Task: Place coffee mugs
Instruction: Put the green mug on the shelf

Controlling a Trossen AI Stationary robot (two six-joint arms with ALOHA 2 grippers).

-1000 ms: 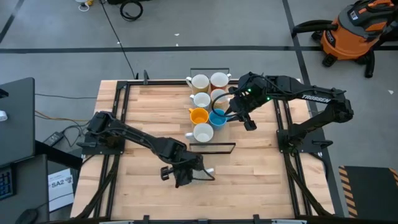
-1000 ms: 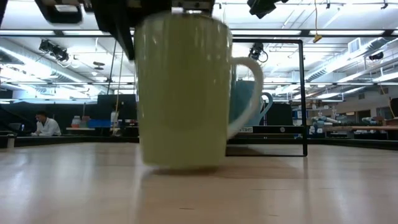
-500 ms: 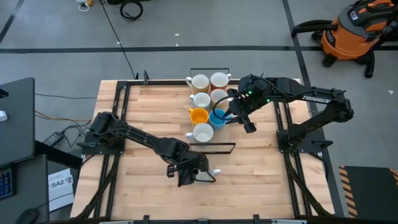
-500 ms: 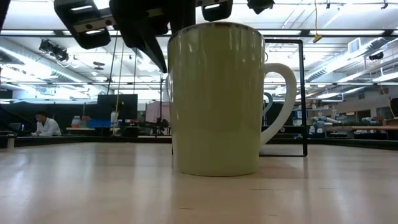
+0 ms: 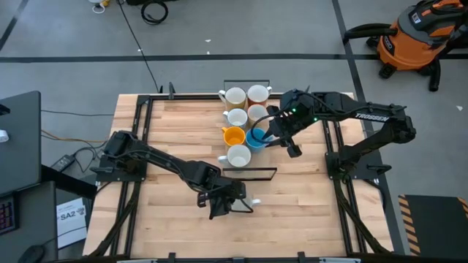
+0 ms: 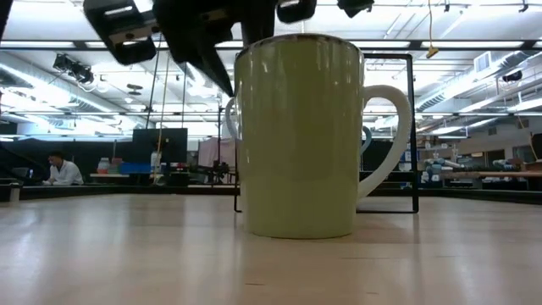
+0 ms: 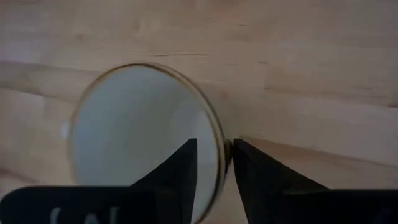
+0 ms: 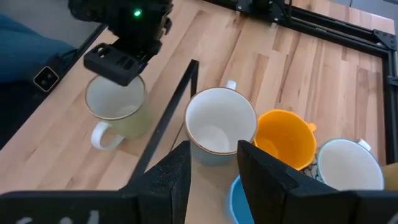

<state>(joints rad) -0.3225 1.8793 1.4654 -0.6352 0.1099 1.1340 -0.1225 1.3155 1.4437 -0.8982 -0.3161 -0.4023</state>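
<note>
Pale green mug [image 6: 298,140]: stands upright on the wooden tabletop [image 5: 292,197], near the front, outside the black frame [image 5: 248,172].
Left end effector [image 7: 214,163]: above this mug, fingers narrowly parted, straddling its rim, one inside, one outside.
Right end effector [image 8: 214,163]: over the blue mug [image 5: 257,138], fingers partly open, gripping nothing visible.
Other mugs [image 5: 235,97]: clustered at the back.

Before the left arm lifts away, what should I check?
1. Pale green mug upright, base flat on table: ok.
2. Left gripper open, astride the rim: ok.
3. Both fingers clear of the rim: inner one gapped, outer one very close: cannot tell.
4. Mug handle away from the left gripper: ok.
5. Right gripper at blue mug, gripping nothing: ok.
</note>
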